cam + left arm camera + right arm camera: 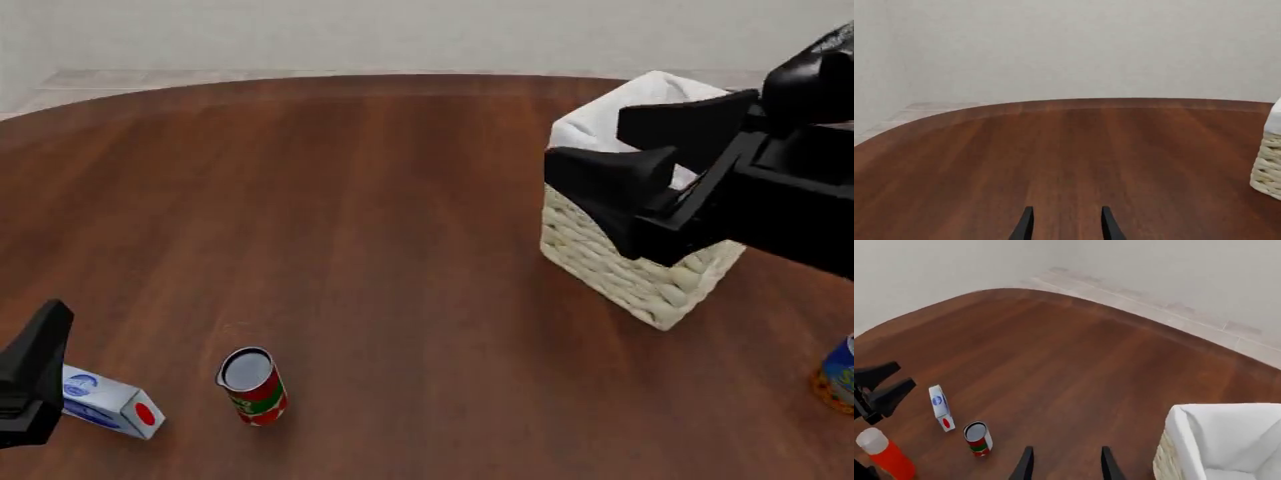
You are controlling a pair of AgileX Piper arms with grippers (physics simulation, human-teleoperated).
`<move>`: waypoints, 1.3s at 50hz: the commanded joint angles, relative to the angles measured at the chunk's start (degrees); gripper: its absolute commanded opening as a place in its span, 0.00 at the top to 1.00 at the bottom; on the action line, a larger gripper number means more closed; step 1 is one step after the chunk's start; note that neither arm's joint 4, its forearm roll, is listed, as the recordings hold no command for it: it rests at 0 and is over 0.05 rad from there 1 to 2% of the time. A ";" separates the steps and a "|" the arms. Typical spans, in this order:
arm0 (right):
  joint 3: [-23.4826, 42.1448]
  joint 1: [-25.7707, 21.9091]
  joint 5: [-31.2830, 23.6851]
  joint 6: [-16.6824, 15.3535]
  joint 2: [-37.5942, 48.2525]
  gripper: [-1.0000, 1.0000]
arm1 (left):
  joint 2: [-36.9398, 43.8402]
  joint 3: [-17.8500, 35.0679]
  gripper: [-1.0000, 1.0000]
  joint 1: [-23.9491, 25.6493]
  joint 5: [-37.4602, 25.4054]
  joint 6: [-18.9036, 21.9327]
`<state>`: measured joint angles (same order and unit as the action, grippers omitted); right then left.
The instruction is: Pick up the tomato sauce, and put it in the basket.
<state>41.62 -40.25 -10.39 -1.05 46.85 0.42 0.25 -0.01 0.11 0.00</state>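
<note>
The tomato sauce can (252,386) stands upright on the desk (374,200) at the near left, its silver top facing up. Just to its left, close but apart, a white-and-blue carton (111,403) with a red dot lies on its side. The left tool (34,375) sits low at the near left edge, right beside the carton; its fingers (1024,226) are spread apart with nothing between them, seen in the left wrist view over bare wood.

The basket (641,270) stands on the right side of the desk, farther back, well apart from the can, its white cloth lining folded over the rim. The right tool (641,160) hangs raised in front of the basket's top, released, its two black fingers (1025,466) parted and holding nothing.

A blue-and-orange can (837,374) shows at the near right edge. In the right wrist view a red bottle with a white cap (884,454) stands near the left arm, close to the carton.
</note>
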 commanded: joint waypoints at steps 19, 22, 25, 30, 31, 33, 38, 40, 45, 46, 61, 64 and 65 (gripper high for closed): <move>3.60 -17.38 14.03 3.82 26.82 0.00 | 0.00 0.00 0.00 0.00 0.00 0.00; 3.91 -17.70 14.17 4.04 27.10 0.00 | 0.00 0.00 0.00 0.00 0.00 -0.01; 4.17 -18.09 14.46 4.01 27.83 0.00 | 0.01 0.00 0.00 0.00 0.00 0.00; 4.81 -18.62 14.38 3.76 28.59 0.00 | 0.01 0.00 0.00 0.00 0.00 0.01; 4.99 -18.76 14.38 3.73 28.73 0.00 | -0.01 0.00 0.00 0.01 0.00 -0.01; 5.41 -19.07 14.33 3.62 29.05 0.00 | 0.00 0.00 0.00 0.01 0.00 0.00; 6.20 -19.52 14.84 3.15 30.13 0.00 | 0.00 0.00 0.00 0.01 0.00 0.00; 6.55 -19.57 15.20 2.87 30.71 0.00 | 0.01 0.00 0.00 -0.01 0.00 -0.01; 7.26 -19.74 15.41 2.50 31.42 0.00 | 0.00 0.00 0.00 0.00 0.00 0.01; 7.50 -19.99 15.52 2.65 31.67 0.00 | 0.00 0.00 0.00 0.00 0.00 0.00; 8.74 -20.75 17.85 2.78 34.95 0.00 | -0.01 0.00 0.00 0.02 0.00 -0.01; 9.07 -20.93 18.44 2.85 35.97 0.00 | 0.00 0.00 0.00 0.00 0.00 0.00; 9.12 -21.06 18.53 2.88 36.11 0.00 | 0.00 0.00 0.00 0.00 0.00 0.00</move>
<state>49.79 -60.73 6.76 1.80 80.71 0.42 0.25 -0.01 0.11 0.01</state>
